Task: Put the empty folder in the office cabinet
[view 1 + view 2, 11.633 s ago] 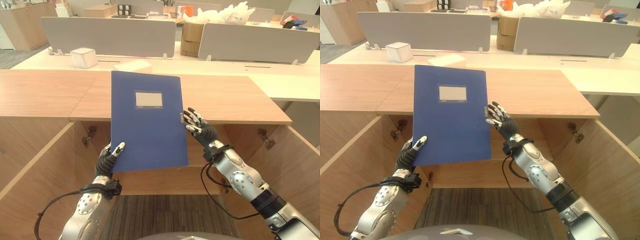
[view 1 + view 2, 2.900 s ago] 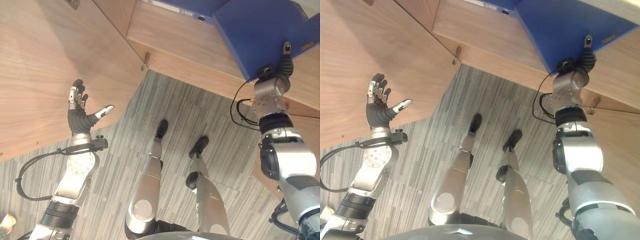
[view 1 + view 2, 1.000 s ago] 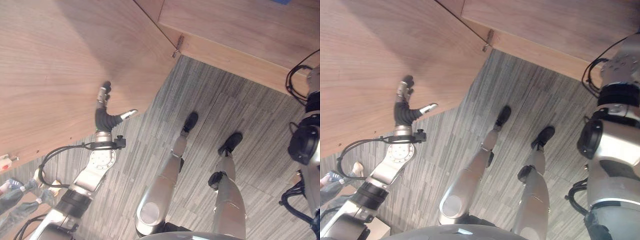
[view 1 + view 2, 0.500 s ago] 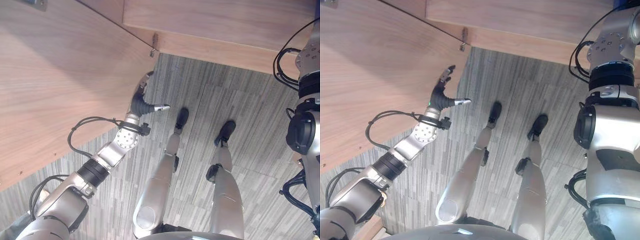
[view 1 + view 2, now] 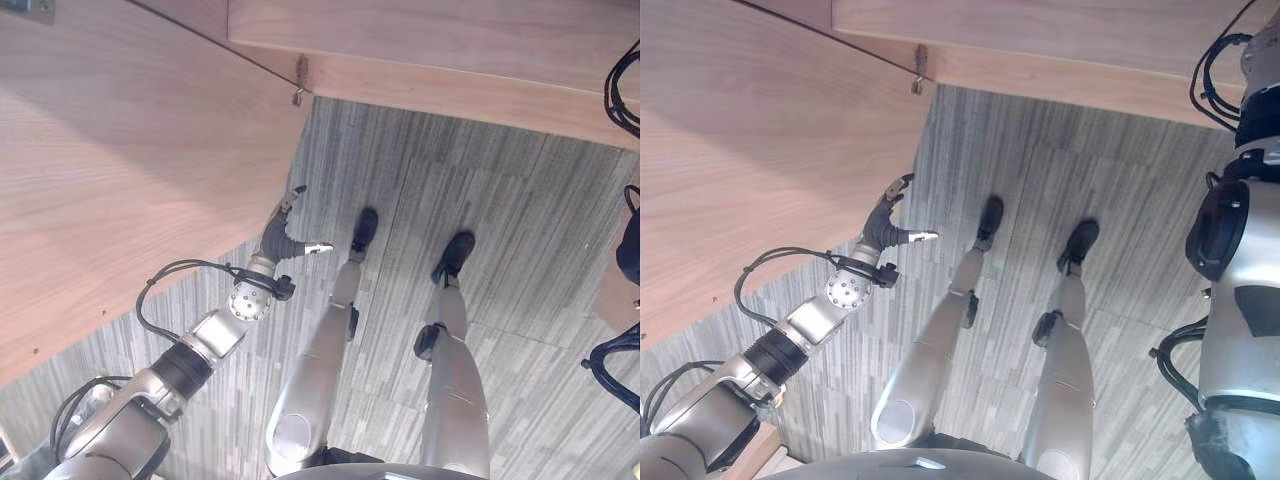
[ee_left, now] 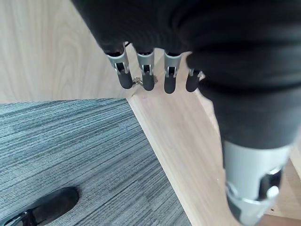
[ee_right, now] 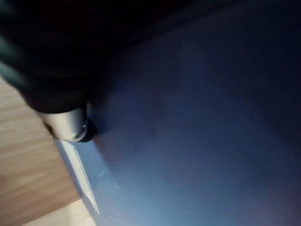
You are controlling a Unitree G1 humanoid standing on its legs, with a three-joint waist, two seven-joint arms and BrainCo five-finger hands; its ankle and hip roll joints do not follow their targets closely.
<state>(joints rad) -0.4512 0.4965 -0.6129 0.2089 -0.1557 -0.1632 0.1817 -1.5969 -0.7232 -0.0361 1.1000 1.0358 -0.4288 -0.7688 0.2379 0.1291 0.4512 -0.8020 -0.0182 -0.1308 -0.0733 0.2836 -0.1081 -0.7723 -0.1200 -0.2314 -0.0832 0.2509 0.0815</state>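
Trouble would come if the flat blue folder [image 7: 197, 141], pressed close against the right hand [image 7: 66, 123] whose fingers I cannot make out, slips while the left hand [image 5: 280, 238], fingers straight and apart, hovers by the open wooden cabinet door [image 5: 130, 170].

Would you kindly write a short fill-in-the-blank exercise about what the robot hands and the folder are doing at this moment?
1. The left robot hand reaches toward the open wooden cabinet ____.
2. Its fingers are held ____, gripping nothing.
3. The folder by the right robot hand is coloured ____.
4. The floor is laid with grey ____.

Missing words: door; straight; blue; carpet
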